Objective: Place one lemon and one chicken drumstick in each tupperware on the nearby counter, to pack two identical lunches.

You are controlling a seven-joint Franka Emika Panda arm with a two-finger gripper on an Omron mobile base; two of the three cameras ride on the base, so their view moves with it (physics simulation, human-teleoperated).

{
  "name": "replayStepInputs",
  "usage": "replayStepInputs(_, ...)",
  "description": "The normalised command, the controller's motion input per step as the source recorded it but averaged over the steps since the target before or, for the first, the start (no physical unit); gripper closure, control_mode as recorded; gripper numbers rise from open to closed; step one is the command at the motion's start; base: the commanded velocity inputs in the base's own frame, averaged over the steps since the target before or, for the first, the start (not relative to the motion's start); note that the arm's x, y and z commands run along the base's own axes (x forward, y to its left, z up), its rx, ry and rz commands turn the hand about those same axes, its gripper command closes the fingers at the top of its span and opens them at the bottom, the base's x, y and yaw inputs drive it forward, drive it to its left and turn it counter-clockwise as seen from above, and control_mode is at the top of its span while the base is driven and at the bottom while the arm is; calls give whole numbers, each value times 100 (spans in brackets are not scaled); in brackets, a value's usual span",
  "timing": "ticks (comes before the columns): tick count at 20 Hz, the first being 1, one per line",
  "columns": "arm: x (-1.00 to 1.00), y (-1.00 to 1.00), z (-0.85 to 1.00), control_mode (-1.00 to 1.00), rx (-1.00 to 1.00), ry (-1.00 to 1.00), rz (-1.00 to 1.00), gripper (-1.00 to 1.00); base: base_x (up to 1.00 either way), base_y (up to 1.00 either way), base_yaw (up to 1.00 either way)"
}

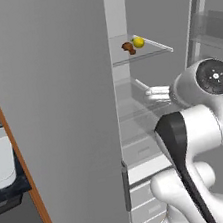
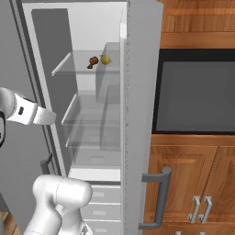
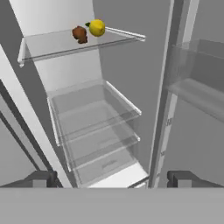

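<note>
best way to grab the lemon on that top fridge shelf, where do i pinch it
Pinch the lemon across its round middle, coming from the open fridge front on its free side. The drumstick lies close against its other side, and the glass shelf blocks any approach from below.

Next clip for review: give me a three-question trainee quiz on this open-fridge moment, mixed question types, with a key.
1. True or false: the lemon and the chicken drumstick sit side by side on the top glass shelf of the fridge.
2. Multiple choice: the gripper has its jaws A) spread apart and empty, B) closed on the lemon, C) closed on the drumstick.
3. Fill in: to the right of the fridge in the right base view, wooden cabinets frame a dark ____.

Key: 1 true; 2 A; 3 oven.
</note>
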Motion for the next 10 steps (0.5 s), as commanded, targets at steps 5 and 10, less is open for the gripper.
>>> replayStepInputs(5,33,-52,94,-100,2,-8,22,-100,0,0,0)
replayStepInputs(10,81,-17,66,-100,14,19,9,-100,0,0,0)
